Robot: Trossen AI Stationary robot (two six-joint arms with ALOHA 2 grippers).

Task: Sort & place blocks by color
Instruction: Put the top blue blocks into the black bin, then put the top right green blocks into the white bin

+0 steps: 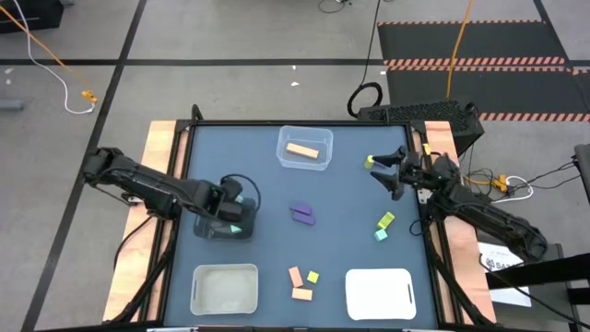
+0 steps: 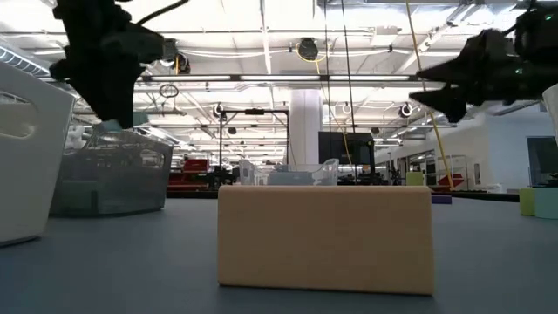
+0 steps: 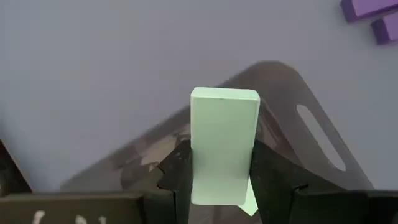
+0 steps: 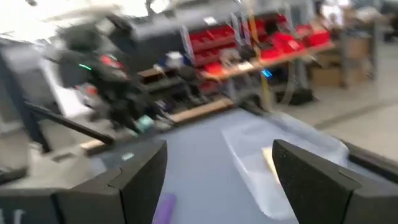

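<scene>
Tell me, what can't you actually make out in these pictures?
- Dark bin, high view: the left gripper, holding a pale green block, hides its inside.
- Clear bin, low view: an orange block close to the camera blocks it.
- Right wrist view: motion blur smears the purple block at the bottom edge.

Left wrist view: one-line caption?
Left gripper holds a pale green block above a dark bin.

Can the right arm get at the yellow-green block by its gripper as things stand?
Probably yes. The right gripper is open and holds nothing, and the yellow-green block sits on bare table just off its fingertips, nothing between. The left gripper is far off, shut on a light teal block.
</scene>
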